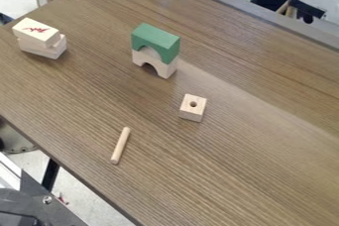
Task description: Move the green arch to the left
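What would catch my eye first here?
The green arch, the one strong colour on the brown table, perched on a pale arch above the middle. Next, a stack of pale blocks at upper left, a red mark on top. Nearer the middle sits a block with a hole.

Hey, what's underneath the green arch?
The green arch sits on a pale wooden arch, whose opening faces the camera side. The pale arch's top surface is covered by the green one, so it can't be seen.
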`<state>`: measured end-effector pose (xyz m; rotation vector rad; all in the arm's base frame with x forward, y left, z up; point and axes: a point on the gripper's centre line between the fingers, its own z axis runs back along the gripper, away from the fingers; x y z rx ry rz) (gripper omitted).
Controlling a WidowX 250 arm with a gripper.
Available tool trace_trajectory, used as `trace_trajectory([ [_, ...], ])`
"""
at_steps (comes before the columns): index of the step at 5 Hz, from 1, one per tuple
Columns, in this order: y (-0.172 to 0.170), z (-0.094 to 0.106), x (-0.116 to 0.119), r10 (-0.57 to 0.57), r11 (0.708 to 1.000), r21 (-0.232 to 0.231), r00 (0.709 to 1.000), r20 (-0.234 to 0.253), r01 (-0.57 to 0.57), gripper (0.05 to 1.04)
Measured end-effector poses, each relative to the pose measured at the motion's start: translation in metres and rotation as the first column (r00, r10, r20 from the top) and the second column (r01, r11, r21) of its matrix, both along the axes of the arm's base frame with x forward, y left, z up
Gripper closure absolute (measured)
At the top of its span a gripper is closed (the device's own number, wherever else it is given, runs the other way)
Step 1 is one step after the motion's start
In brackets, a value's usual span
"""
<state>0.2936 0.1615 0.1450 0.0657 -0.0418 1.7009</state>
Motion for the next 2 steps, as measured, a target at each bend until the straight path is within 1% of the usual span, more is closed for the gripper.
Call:
trace_trajectory([
  [1,-0.001,-0.01,-0.001,0.0,1.0,-0.017,1.0,-0.027,-0.001,0.085],
  [2,-0.017,-0.022,0.006,0.024,0.998,-0.053,1.0,0.002,-0.024,0.085],
])
